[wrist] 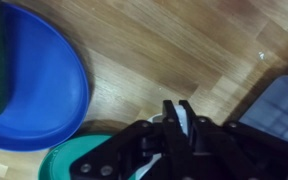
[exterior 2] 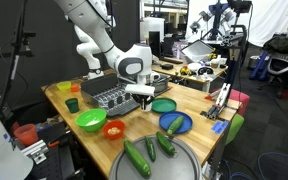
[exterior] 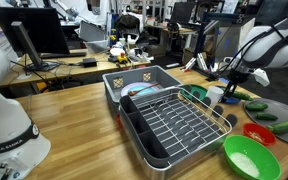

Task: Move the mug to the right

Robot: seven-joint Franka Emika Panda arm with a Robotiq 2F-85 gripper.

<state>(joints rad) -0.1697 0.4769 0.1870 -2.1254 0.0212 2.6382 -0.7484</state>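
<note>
Item 1, rack [exterior: 179,122]: a wire rack on a dark tray stands on the wooden worktop [exterior: 74,110]. It serves as the reference for all positions below. A grey bin [exterior: 134,80] sits just behind it.

Item 2, mug [exterior: 215,96]: small, white and upright in the gripper's hold, just off the rack's far corner. It is beside a teal plate [exterior: 195,93]. In an exterior view taken from the opposite end, the mug can be made out just below the gripper.

Item 3, gripper [exterior: 227,80]: it hangs just above and beside the mug, off the same rack corner. In an exterior view it [exterior 2: 144,98] sits between the rack [exterior 2: 109,92] and the teal plate [exterior 2: 163,104]. It is in contact with the mug.

Item 4, fingers [wrist: 172,125]: in the wrist view the two dark fingers are pressed close together, with a thin pale strip along the line where they meet. That strip is the mug's wall. Bare worktop [wrist: 184,50] lies beyond the tips. A blue plate [wrist: 34,85] and the teal plate [wrist: 69,165] lie to one side, and the rack's edge [wrist: 284,100] to the other.

Item 5, other objects: a green bowl [exterior: 246,157] stands off the rack's near corner. A red bowl [exterior: 259,133] lies just beyond it. Cucumbers [exterior: 284,125] lie further out from the rack on that side.
</note>
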